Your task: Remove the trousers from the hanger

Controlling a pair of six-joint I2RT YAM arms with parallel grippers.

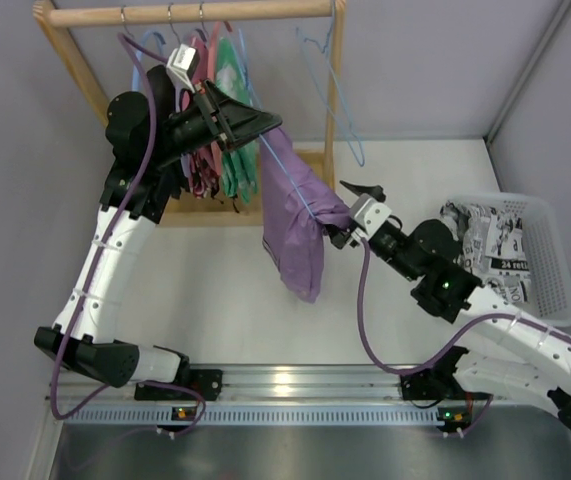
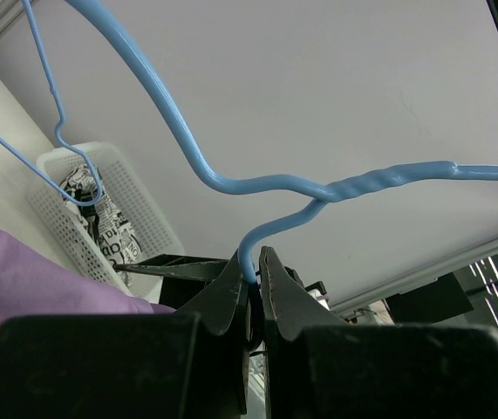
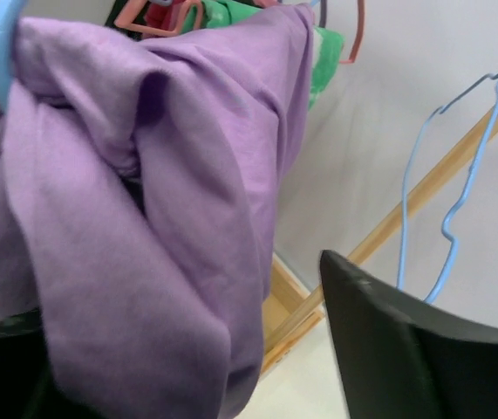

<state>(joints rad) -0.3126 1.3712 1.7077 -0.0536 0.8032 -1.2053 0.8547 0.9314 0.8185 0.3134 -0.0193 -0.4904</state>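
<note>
Clamping the hanger (image 2: 362,182) with the left gripper (image 2: 255,259), jaws together on the wire just below the twisted neck. Holding it out in front of the rack (image 1: 190,12), sloped down toward the right. Carrying the trousers (image 1: 300,235) draped over it, bunched at the low end and hanging free above the table (image 1: 165,300), near its middle. Flanking that bunched end with the right gripper (image 1: 348,212), jaws apart, one finger on each side of the lilac fold. In the right wrist view, a gap showing between the cloth and the right-hand finger. Behind, at the table's far left corner, a green garment (image 1: 233,150) on the rack, and a spare wire hanger (image 1: 330,90) beside the right post. At the table's right edge, a white basket (image 1: 555,250) with printed cloth inside.
</note>
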